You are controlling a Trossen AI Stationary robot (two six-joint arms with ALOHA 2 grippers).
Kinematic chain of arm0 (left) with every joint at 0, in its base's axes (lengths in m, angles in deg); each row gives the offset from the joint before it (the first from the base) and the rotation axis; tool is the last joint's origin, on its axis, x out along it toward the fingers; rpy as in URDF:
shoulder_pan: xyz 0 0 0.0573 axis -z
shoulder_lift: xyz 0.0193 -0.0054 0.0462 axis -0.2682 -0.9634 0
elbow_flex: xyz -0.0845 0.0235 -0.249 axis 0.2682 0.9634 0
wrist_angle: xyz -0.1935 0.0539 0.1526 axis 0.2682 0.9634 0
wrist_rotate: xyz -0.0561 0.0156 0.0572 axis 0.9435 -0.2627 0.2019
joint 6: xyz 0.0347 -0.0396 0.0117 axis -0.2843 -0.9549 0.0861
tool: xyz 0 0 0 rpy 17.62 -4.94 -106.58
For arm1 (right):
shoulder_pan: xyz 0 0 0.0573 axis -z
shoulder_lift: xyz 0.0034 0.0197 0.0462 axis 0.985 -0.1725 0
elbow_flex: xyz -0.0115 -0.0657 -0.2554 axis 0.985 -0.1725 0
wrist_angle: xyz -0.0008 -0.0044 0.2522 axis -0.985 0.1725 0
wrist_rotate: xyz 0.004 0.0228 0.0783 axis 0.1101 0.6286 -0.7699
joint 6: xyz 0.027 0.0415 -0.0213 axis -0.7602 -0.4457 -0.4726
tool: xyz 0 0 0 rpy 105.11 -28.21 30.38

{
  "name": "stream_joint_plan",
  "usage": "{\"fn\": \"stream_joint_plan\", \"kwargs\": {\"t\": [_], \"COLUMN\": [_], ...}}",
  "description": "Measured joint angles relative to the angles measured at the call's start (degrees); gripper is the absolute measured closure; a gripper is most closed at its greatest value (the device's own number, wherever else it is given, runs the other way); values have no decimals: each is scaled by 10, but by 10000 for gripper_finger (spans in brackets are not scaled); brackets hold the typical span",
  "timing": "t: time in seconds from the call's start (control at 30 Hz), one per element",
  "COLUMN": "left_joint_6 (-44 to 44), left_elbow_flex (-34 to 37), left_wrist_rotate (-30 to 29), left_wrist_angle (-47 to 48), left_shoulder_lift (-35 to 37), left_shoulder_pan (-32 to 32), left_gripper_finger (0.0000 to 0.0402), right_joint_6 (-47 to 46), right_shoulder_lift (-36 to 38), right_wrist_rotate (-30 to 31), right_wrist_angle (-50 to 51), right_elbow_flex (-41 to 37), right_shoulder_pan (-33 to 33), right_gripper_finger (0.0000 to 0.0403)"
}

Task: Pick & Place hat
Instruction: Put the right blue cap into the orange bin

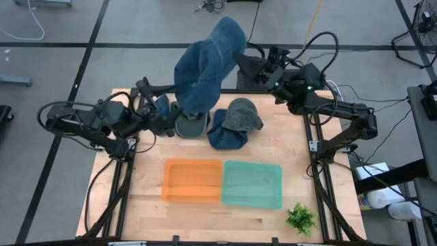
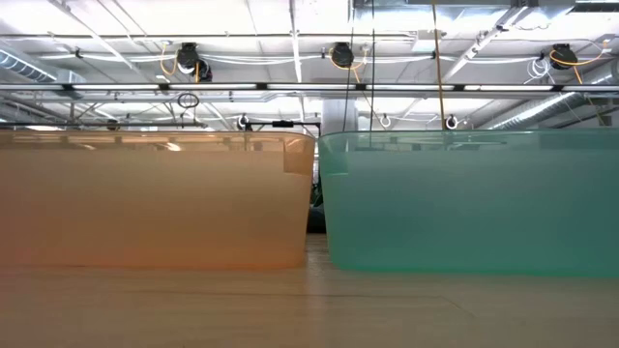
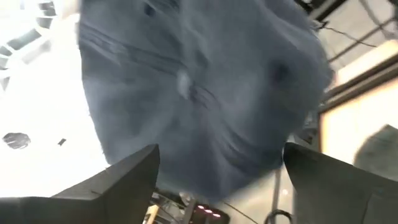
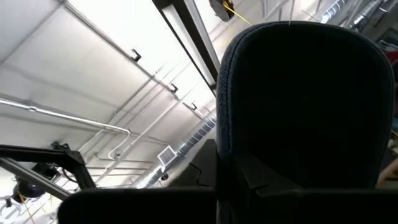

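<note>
Left hand (image 1: 166, 117) spread open at the table's back; right hand (image 1: 240, 60) closed, raised.

Lab or industrial workshop: exposed ceiling pipes (image 2: 290, 87), hanging cable reels (image 2: 340, 54), taped concrete floor (image 1: 61, 75), aluminium-framed wooden table (image 1: 136, 205).

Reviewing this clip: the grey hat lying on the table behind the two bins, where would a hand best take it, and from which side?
Probably by the brim of the grey hat, coming straight down from above. It lies flat on the table, partly over a blue hat, so its domed crown offers little to pinch, while the thin edge facing the green bin looks free of the raised blue hat.
</note>
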State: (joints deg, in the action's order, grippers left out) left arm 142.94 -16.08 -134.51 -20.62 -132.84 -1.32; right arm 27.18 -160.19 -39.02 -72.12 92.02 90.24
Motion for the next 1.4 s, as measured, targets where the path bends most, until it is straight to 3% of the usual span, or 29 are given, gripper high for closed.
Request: {"fn": "stream_joint_plan", "kwargs": {"t": [0.4, 0.8, 1.0, 1.27, 1.4], "left_joint_6": [123, 124, 132, 174, 238], "left_elbow_flex": [0, 0, 0, 0, 0], "left_wrist_rotate": [-30, -31, -70, -122, -156], "left_wrist_angle": [-207, -225, -225, -225, -249], "left_shoulder_lift": [-40, -50, -51, -49, -49], "left_shoulder_pan": [-1, 0, 15, 46, 57], "left_gripper_finger": [84, 97, 186, 380, 390], "right_joint_6": [0, -1, 4, 15, 17], "right_shoulder_lift": [-2, -15, -16, -16, -15], "right_wrist_rotate": [1, 28, 30, 44, 45], "right_wrist_angle": [56, 51, 37, 32, 48], "right_elbow_flex": [-1, 0, -1, -1, -1], "right_shoulder_pan": [-33, -70, -69, -69, -69], "right_gripper_finger": [403, 403, 403, 403, 396]}}
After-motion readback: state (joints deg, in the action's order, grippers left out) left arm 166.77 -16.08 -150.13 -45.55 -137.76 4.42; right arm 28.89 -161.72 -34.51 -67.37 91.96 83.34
